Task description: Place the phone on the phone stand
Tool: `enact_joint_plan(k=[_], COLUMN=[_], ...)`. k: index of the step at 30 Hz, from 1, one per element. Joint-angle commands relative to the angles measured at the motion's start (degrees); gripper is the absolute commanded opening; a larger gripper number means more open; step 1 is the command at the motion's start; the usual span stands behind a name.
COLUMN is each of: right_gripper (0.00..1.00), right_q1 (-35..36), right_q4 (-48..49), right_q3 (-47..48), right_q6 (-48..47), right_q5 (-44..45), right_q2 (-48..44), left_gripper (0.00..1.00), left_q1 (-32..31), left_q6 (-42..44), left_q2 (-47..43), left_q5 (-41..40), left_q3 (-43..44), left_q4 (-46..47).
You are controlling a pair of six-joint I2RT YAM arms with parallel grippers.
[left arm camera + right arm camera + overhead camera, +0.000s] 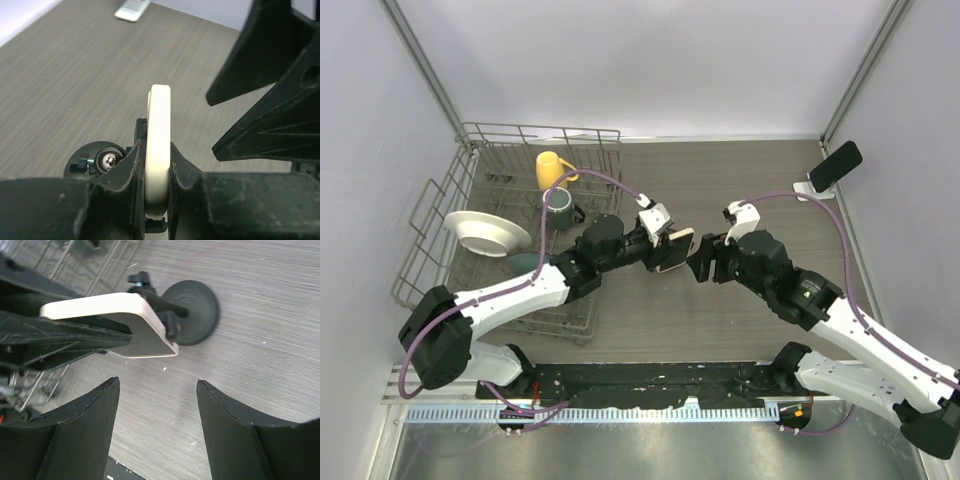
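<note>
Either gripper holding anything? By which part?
The left gripper is shut on the cream phone, clamping its two flat faces near one end. The right gripper is open, holding nothing.

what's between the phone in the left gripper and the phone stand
The open right gripper sits between the phone, clamped in the left gripper, and the phone stand. A black slab leans on that stand.

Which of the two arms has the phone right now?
The left gripper: its fingers are clamped on the cream phone. The right gripper faces it, fingers open and empty.
</note>
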Motion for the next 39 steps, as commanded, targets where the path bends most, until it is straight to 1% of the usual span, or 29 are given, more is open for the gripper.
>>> enact_joint_plan(k=[1,2,3,4,5,6,7,10,11,13,15,16,19,20,23,25,27,28,31,32,33,35,36,37,39], right_gripper=[0.69,0.70,0.70,0.70,0.70,0.70,0.70,0.71,0.72,0.72,0.73,0.73,0.73,0.73,0.73,0.72,0.69,0.67,0.57,0.57,0.56,0.57,0.59,0.63,0.66], right_q1=[-1.1,-1.2,-1.2,-1.2,-1.2,-1.1,-1.2,-1.2,-1.2,-1.2,-1.2,-1.1,-1.1,-1.2,-1.2,-1.2,-1.2,-1.1,-1.2,-1.1,-1.2,-1.2,-1.2,-1.1,-1.2], right_q4=[11.0,11.4,11.2,11.1,10.7,10.6,10.5,11.5,12.0,12.8,13.0,13.1,14.6,16.2,17.8,17.6,17.5,17.1,16.1,15.8,15.7,15.9,16.0,15.8,15.4], right_q3=[-4.6,-5.2,-6.0,-6.4,-6.7,-7.2,-7.3,-7.9,-7.8,-7.5,-7.4,-7.4,-8.1,-8.4,-9.6,-10.3,-10.7,-10.7,-10.2,-10.0,-9.8,-10.0,-10.2,-10.3,-10.1], right_q6=[-6.5,-6.3,-6.2,-6.2,-6.1,-5.9,-5.5,-5.6,-6.1,-7.1,-8.3,-8.7,-8.9,-8.9,-8.2,-8.0,-7.9,-7.6,-7.4,-7.3,-7.3,-7.1,-7.2,-7.3,-8.1], right_q5=[-14.4,-16.4,-16.4,-17.3,-17.3,-17.3,-17.2,-16.3,-15.5,-15.6,-15.4,-15.6,-17.8,-19.7,-21.4,-21.5,-21.5,-21.6,-22.3,-22.5,-22.8,-23.4,-23.4,-23.4,-23.7], right_q2=[-4.7,-5.9,-6.2,-6.5,-6.7,-6.7,-6.7,-6.7,-6.6,-6.0,-5.5,-4.6,-3.0,-2.9,-2.8,-2.9,-3.0,-3.0,-2.2,-1.7,-1.4,-1.2,-0.9,-0.9,-0.4], left_gripper=[0.00,0.00,0.00,0.00,0.00,0.00,0.00,0.00,0.00,0.00,0.00,0.00,0.00,0.00,0.00,0.00,0.00,0.00,0.00,0.00,0.00,0.00,0.00,0.00,0.00], left_q1=[2.6,3.1,4.0,5.5,6.3,7.0,8.5,10.7,10.7,10.7,10.7,10.7,10.7,10.7,10.7,10.7,10.7,10.6,10.1,9.9,9.6,9.2,8.7,8.7,8.6], left_q6=[2.1,2.6,2.8,2.9,5.1,5.5,5.3,3.4,3.4,3.4,4.3,6.3,6.0,5.6,2.8,-0.2,-3.3,-3.7,-4.0,-4.1,-4.0,-3.9,-3.7,-3.7,-2.9], left_q2=[-2.5,-2.8,-2.9,-2.6,-2.4,-1.9,-0.9,1.3,3.1,4.8,6.0,6.3,7.5,7.9,8.6,8.7,9.0,9.1,9.3,9.2,9.2,9.3,9.4,9.3,9.1], left_q5=[21.7,23.9,26.8,32.9,35.6,38.4,43.0,50.5,54.0,56.1,56.9,57.2,57.8,57.9,58.1,57.8,57.1,55.8,53.2,52.7,52.1,50.6,50.3,50.4,50.4], left_q3=[0.7,0.9,1.1,1.6,2.8,3.4,4.1,7.0,9.3,11.4,13.3,13.8,14.6,14.5,12.4,10.0,8.5,7.8,4.9,4.3,3.6,2.4,2.1,1.7,1.2], left_q4=[-6.4,-6.4,-6.5,-7.4,-8.0,-8.6,-9.0,-7.6,-8.3,-11.2,-12.9,-15.0,-14.4,-13.7,-8.3,-1.7,4.2,5.7,9.3,10.2,12.4,13.7,14.0,14.4,14.7])
